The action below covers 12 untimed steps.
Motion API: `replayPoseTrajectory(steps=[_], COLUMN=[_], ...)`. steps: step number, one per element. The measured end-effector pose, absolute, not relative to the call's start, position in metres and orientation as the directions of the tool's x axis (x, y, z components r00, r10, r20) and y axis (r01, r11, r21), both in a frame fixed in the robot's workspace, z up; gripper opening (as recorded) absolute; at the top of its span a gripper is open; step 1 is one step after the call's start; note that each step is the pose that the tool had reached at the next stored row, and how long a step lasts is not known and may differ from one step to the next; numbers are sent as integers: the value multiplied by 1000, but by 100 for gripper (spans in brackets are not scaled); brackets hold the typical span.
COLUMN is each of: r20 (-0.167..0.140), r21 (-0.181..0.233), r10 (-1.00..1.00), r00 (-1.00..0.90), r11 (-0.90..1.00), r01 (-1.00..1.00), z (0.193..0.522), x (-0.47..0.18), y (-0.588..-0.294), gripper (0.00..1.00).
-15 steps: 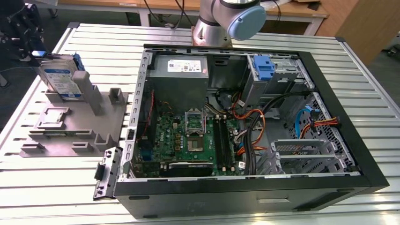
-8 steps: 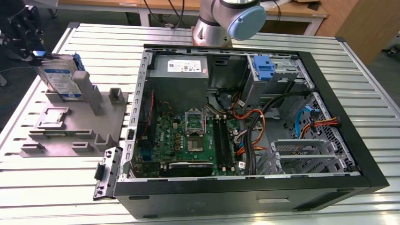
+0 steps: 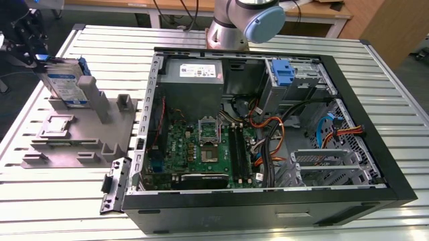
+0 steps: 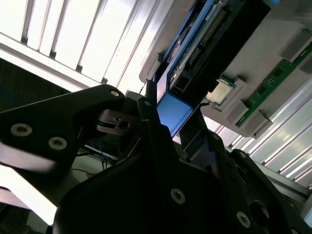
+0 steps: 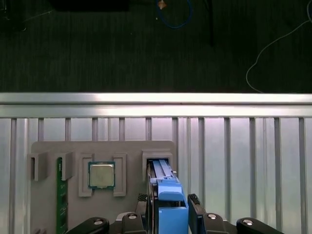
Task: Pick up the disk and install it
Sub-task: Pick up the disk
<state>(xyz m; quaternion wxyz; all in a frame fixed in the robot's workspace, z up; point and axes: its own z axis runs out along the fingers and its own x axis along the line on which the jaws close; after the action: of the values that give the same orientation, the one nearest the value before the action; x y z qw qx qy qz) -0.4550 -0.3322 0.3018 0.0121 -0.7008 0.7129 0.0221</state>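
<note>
The disk (image 3: pixel 65 83) stands on edge in a slot of the grey holder plate (image 3: pixel 74 138) at the exterior view's left. It is silver, with a white and blue label and blue side rails. My gripper (image 3: pixel 45 61) reaches in at its top end. In both wrist views the two black fingers (image 5: pixel 194 201) press against the blue rail end of the disk (image 5: pixel 169 195), one on each side. The lower part of the disk (image 4: pixel 195 44) still sits in the holder's slot. My gripper (image 4: pixel 173 113) is shut on it.
An open computer case (image 3: pixel 375 125) lies on the slatted table, with a motherboard (image 3: pixel 201 150), a grey power-supply box (image 3: pixel 194 73) and a drive bay with a blue latch (image 3: pixel 285 75). The holder plate also carries a processor chip (image 5: pixel 101 175) and a green memory stick (image 5: pixel 60 195). The arm's base (image 3: pixel 234 25) stands behind the case.
</note>
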Motion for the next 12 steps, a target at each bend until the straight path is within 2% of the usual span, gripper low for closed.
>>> replayPoseTrajectory(steps=[12], r20=[-49], r21=[14], r10=[-999], r00=[-17], r11=[17], r01=[-1000], z=[292], x=[-455], y=[-332], gripper=[45])
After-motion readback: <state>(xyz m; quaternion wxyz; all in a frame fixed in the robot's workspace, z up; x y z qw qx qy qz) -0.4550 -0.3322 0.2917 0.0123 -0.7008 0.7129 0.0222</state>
